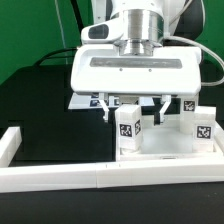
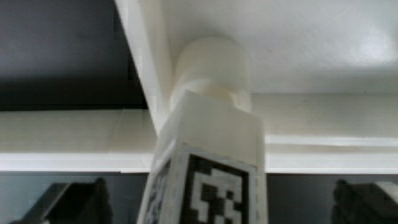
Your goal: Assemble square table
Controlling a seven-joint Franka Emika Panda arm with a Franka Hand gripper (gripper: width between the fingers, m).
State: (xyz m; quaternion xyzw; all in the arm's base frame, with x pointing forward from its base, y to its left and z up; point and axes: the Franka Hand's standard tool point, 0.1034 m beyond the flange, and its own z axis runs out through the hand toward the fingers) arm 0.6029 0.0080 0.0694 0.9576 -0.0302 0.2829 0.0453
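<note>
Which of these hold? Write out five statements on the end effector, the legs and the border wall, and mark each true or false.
1. The end effector is open, its fingers clear of the leg between them. True.
2. That leg lies flat on the black table. False: it stands upright at a corner of the tabletop.
3. A second tagged leg stands toward the exterior view's right. True.
4. The border wall is black. False: it is white.
5. The end effector carries the tabletop. False: the tabletop rests inside the border wall.
</note>
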